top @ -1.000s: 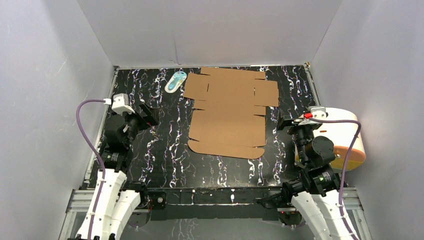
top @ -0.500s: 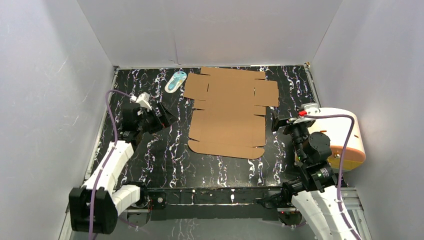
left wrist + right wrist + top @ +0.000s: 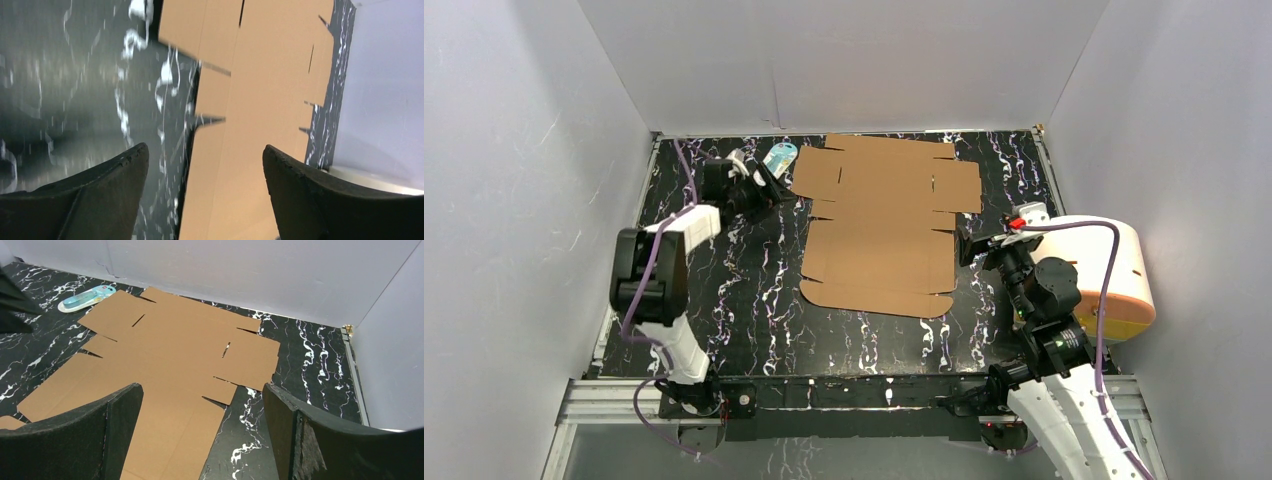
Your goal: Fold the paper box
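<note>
The paper box (image 3: 879, 225) was plain brown cardboard all over, lying on a bench (image 3: 744, 300) of black shot through with white marble veins. Beside it, the small oval item (image 3: 86, 298) showed a white rim around turquoise blue. The cylinder (image 3: 1114, 262) was cream with an orange base. The walls (image 3: 854, 60) were pale grey. The left arm (image 3: 679, 345) and right arm (image 3: 1064, 415) wore white shells over black joints, trailing purple cables (image 3: 1107, 300). The left tool (image 3: 205, 150) and right tool (image 3: 202, 387) were matte black.
</note>
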`<state>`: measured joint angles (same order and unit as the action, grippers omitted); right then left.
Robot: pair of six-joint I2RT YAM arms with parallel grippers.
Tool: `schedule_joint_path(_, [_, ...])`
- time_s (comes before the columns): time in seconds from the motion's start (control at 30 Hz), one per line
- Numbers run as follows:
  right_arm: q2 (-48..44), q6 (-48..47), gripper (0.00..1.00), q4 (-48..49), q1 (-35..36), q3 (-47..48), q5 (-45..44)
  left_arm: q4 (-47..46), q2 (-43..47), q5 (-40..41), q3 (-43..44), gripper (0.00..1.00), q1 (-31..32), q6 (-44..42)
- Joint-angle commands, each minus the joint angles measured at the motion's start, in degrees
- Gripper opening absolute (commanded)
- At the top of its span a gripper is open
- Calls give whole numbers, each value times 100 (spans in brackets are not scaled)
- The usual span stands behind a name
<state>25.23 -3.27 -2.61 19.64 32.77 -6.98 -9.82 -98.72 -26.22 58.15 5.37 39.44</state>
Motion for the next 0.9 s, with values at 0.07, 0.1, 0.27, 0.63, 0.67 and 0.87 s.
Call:
schedule_joint_path(0.07, [24,-84,99,313,72,124,189,74,-1625,-152,1653,72,-44,-437])
schedule_joint_path(0.1, [37,-98,99,314,75,124,196,178,-1882,-229,1931,69,-52,-531])
schedule_joint_path(0.27, [101,-163,98,331,101,115,240,588,-2695,-371,3029,59,-53,-909])
schedule_joint_path(0.63, [201,-227,99,314,126,124,248,744,-3573,-1021,3909,34,-53,-991])
schedule_joint_path(0.67, [201,-225,99,314,132,128,248,731,-3563,-1087,3880,30,-50,-984])
schedule_joint_path(0.87, [212,-223,99,314,132,141,310,608,-3113,-1239,3390,7,-53,-1194])
